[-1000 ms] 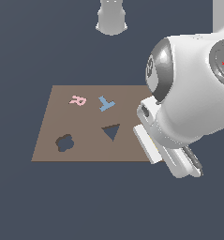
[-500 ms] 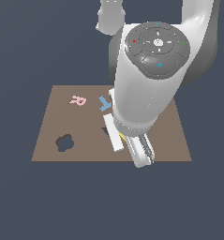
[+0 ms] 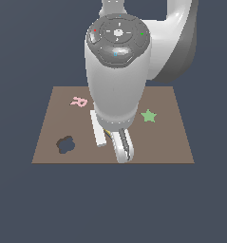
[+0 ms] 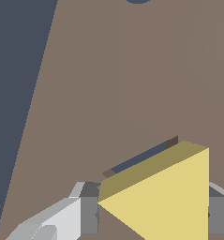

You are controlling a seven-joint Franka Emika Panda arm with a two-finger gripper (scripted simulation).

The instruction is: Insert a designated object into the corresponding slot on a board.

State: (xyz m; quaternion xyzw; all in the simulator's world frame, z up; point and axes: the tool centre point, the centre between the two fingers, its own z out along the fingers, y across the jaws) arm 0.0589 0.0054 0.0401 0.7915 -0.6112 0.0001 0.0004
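In the wrist view my gripper [image 4: 151, 213] is shut on the yellow triangle block [image 4: 165, 197], with grey fingers [image 4: 85, 213] on either side of it. The block hangs just above the brown board [image 4: 132, 70]. A thin dark strip of the triangular slot [image 4: 141, 158] shows along the block's far edge. In the exterior view my arm stands over the middle of the board [image 3: 172, 142]. It hides the slot and nearly all of the block. The gripper [image 3: 120, 149] points down near the board's front edge.
On the board lie a pink letter R [image 3: 79, 101] at the back left and a green star [image 3: 148, 116] on the exterior view's right. The dark cloud-shaped hole [image 3: 65, 144] is at the front left. Dark floor surrounds the board.
The arm has swung from the exterior view's right to over the board's middle and lowered. It now covers the triangular slot and the blue piece, and the green star has come into view.
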